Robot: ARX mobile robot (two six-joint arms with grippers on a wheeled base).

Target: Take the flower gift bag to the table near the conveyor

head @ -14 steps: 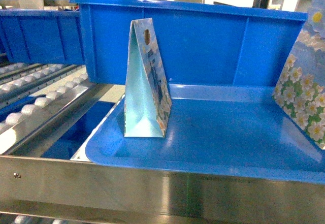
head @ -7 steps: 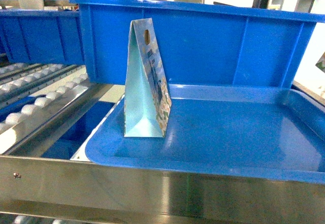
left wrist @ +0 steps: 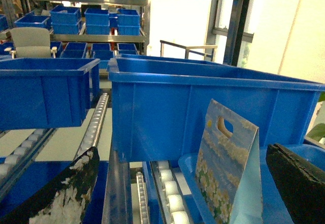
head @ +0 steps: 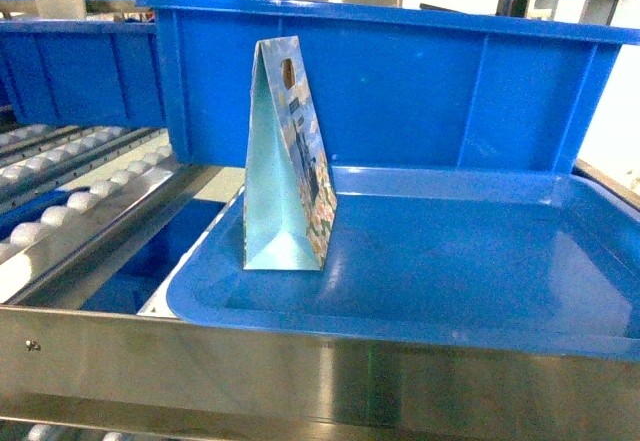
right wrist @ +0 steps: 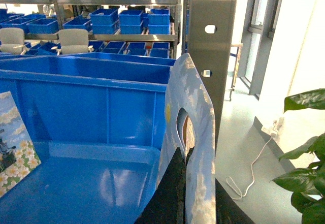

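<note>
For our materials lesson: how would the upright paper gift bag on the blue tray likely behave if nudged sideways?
The gift bag looks tall with a narrow base, so it would probably tip. Its thin paper suggests it is light and creasable. The glossy blue tray might let it slide.

The flower gift bag point(right wrist: 192, 148) is cut off by the bottom edge below its handle hole. The right gripper point(right wrist: 184, 193) shows only partly, its jaws pressed against that bag.

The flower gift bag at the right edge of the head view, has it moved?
Yes. It left the head view rightward, past the blue tray's right rim.
</note>
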